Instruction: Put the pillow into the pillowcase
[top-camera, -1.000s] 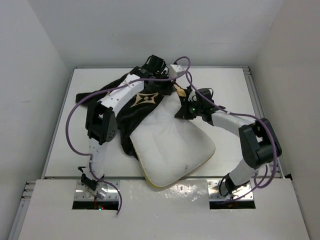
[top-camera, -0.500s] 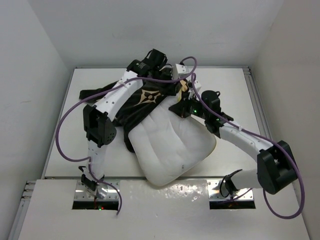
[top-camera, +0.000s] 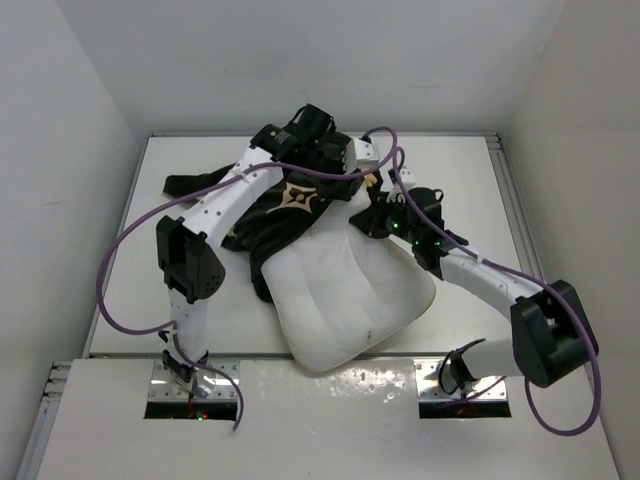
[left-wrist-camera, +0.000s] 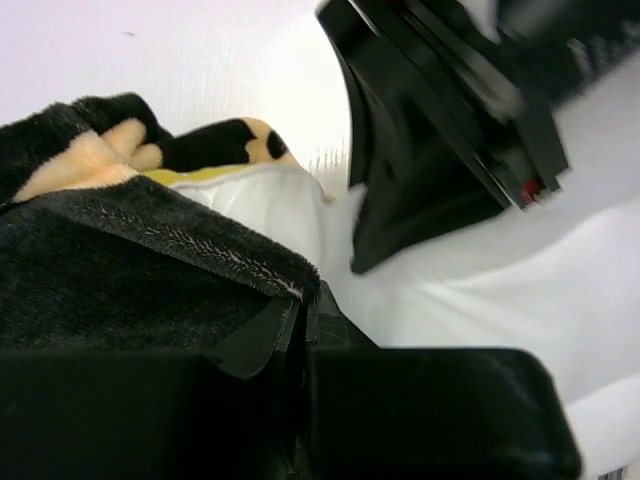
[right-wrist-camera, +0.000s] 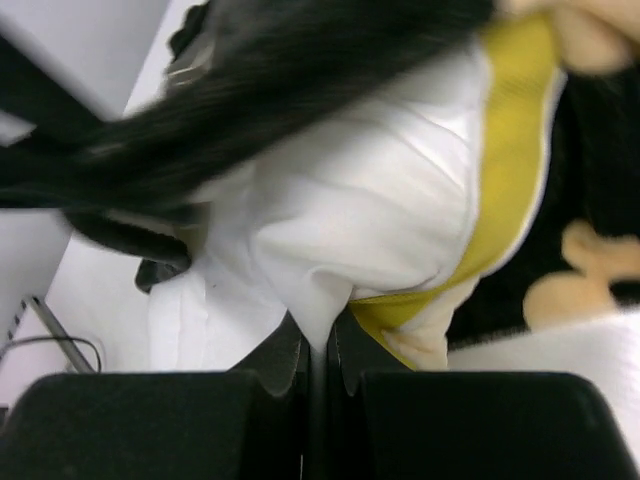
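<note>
1. White quilted pillow (top-camera: 345, 300) is lying at the centre of the top view on the pale table (top-camera: 470, 180). Its lower end is reaching toward the bottom of the frame and sitting bare.
2. Pillow's upper end is going under the black pillowcase (top-camera: 270, 215), which is bunching in the upper centre and trailing toward the upper left of the top view. A tan flower motif is showing on top of it.
3. Left gripper (left-wrist-camera: 305, 310) is pinching the pillowcase: in the left wrist view the jaws are standing closed, with the fuzzy black hem caught between them at lower centre. White pillow fabric and a strip of yellow piping are showing just beyond the hem.
4. Right gripper (right-wrist-camera: 318, 345) is gripping the pillow: in the right wrist view the jaws are meeting on a peak of white fabric at lower centre, just beside the yellow piping, which is running up to the upper right.
5. Both arms are converging at the pillow's upper end in the top view, their wrists sitting near each other.
6. Black cloth is blurring across the upper left of the right wrist view.
</note>
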